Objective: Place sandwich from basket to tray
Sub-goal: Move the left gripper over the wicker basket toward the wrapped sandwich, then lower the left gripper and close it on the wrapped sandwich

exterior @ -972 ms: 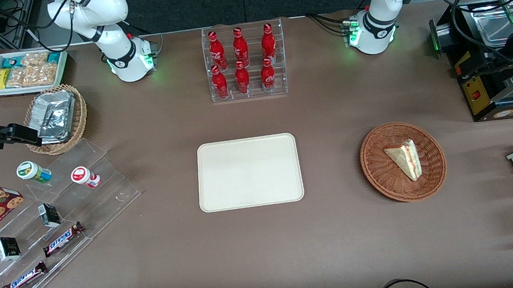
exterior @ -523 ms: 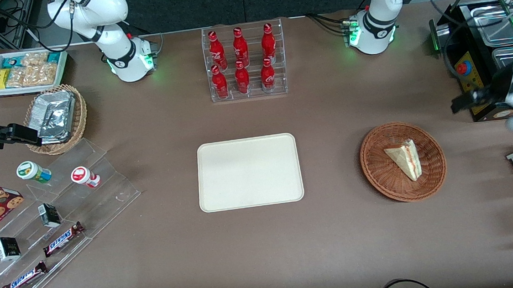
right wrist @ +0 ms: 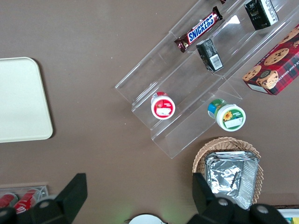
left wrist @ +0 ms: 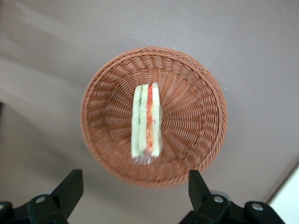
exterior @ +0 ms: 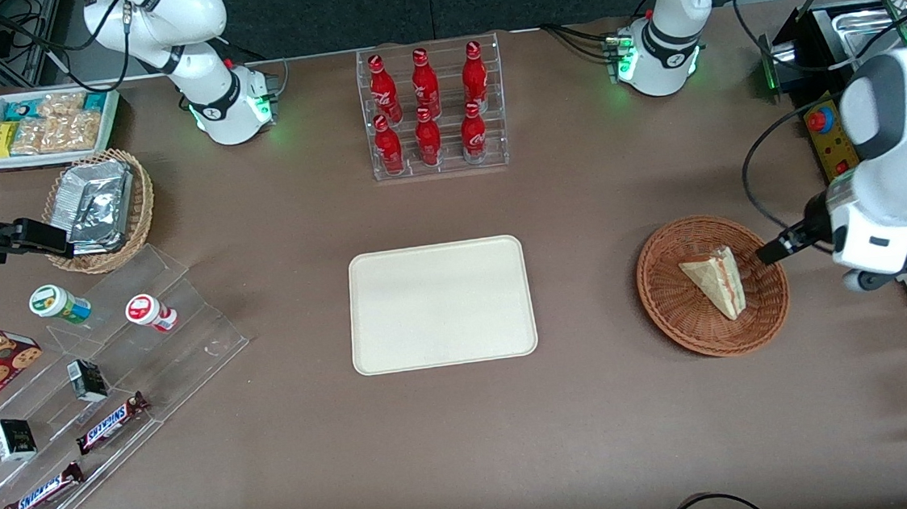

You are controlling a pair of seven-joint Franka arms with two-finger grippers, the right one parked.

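Front view: sandwich lies in the basket, nothing on the tray, so this reads as the approach step, pick not yet made. Left arm hangs above the table at the working arm's end, and its gripper shows only as a dark tip over the basket rim, just beside the sandwich and clearly above it; fingers can't be read from this angle. Tray sits well apart from the basket, toward the middle of the table, with open tabletop between them. Left wrist view: looks nearly straight down into the basket, with the sandwich on edge near its centre, red filling line visible along the cut face. Gripper fingers are spread wide with nothing between them, and they frame the basket rim rather than the sandwich. Next move, as I judge it: shift to centre over the wedge, descend with fingers straddling the two bread faces, close gently since soft bread will squash. Right wrist view: shows a corner of the tray, bare.
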